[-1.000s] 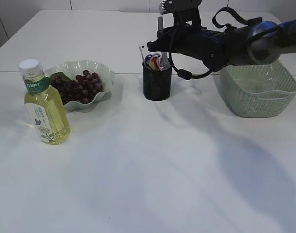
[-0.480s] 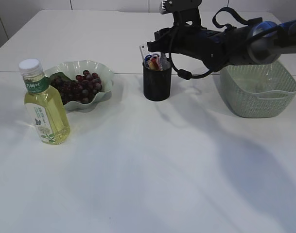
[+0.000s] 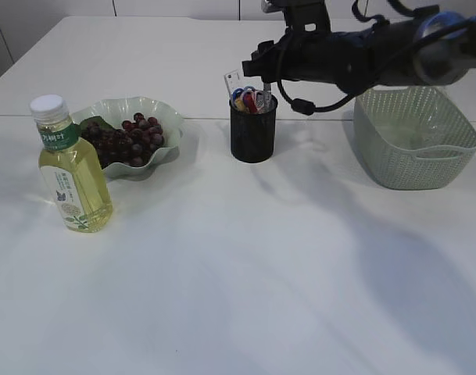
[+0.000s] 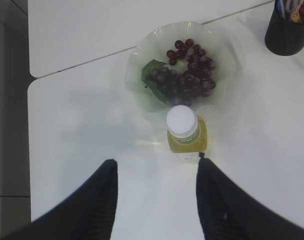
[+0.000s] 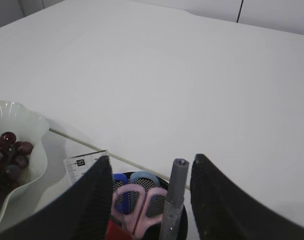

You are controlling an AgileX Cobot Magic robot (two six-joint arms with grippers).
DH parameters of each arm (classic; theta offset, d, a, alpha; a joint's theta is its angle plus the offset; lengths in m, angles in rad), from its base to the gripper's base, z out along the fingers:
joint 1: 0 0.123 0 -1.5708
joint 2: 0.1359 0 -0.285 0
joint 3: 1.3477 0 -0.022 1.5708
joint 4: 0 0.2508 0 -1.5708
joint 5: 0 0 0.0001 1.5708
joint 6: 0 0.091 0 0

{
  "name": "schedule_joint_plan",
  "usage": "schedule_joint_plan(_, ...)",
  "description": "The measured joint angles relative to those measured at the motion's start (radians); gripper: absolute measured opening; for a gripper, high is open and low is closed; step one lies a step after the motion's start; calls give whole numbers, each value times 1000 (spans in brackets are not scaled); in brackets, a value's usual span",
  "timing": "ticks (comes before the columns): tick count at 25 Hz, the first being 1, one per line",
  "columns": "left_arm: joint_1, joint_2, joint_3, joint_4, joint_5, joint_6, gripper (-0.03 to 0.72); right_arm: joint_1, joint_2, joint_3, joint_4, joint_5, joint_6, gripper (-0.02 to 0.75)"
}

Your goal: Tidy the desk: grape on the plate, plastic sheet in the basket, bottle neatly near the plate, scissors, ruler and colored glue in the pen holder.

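The black pen holder holds pink scissors, a white ruler and a grey glue stick. My right gripper is open just above the holder, its jaws on either side of the stick and apart from it; it also shows in the exterior view. Dark grapes lie on the pale green plate. The yellow bottle stands upright in front of the plate. My left gripper is open and empty, high above the bottle. I cannot make out the plastic sheet.
A pale green mesh basket stands to the right of the pen holder, under my right arm. The white table has a seam running behind the plate and holder. The table's left edge shows in the left wrist view.
The grey glue stick, held upright above the holder a second ago, now stands in the holder. My right gripper has let go of it.
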Motion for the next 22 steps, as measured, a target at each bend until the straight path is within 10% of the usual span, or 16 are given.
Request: schedule_joint_plan(22,0,-85,0,-31,-30,-41,439,0,-557,0,145,989,3,389)
